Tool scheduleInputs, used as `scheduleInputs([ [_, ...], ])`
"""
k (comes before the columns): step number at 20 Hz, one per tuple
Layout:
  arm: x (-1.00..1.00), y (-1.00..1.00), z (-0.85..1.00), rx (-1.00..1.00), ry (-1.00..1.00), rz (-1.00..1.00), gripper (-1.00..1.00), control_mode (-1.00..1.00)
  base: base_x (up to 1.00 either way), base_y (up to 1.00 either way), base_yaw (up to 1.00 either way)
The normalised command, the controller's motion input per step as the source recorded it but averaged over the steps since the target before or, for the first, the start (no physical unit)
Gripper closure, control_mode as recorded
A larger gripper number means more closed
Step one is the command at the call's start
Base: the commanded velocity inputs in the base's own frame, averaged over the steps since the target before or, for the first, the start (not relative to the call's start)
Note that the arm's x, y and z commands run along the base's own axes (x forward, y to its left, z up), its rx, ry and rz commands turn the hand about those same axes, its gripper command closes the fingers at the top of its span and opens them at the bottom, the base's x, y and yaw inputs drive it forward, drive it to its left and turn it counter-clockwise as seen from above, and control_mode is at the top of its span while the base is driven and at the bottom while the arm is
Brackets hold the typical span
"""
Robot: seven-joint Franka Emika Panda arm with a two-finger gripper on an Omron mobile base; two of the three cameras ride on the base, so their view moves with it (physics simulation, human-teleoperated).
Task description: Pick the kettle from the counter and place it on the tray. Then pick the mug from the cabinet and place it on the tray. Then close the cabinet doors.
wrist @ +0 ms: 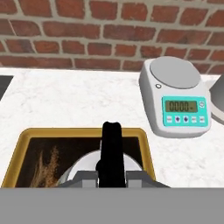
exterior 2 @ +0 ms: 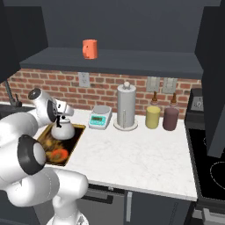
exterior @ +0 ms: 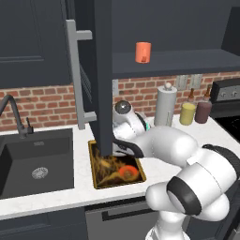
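Gripper [wrist: 112,175] pinches squat silver kettle's [exterior 2: 63,130] thin black handle [wrist: 111,148], jaws nearly closed, over gold-rimmed dark tray [wrist: 146,144] (likely for release); coral mug [exterior: 143,52] remains shelved.

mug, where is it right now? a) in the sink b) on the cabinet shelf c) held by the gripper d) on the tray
b: the coral-orange mug stands on the cabinet shelf, while the gripper is down at the kettle over the tray.
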Motion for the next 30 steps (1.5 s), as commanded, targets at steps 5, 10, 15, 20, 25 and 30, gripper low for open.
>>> scheduleInputs([
  [5,0.01,0.25,-0.21,-0.01,0.0,0.0,1.0,-1.0,0.0,0.0,0.0],
  [10,0.03,0.13,-0.14,0.0,0.0,0.0,1.0,-1.0,0.0,0.0,0.0],
  [15,0.05,0.09,-0.16,0.0,0.0,0.0,1.0,-1.0,0.0,0.0,0.0],
  [20,0.02,0.05,-0.13,0.0,0.0,0.0,-1.0,-1.0,0.0,0.0,0.0],
  [25,-0.23,-0.01,-0.02,0.0,0.0,0.0,-1.0,-1.0,0.0,0.0,0.0],
  [30,-0.43,-0.15,0.0,0.0,0.0,-0.02,-1.0,-1.0,0.0,0.0,0.0],
])
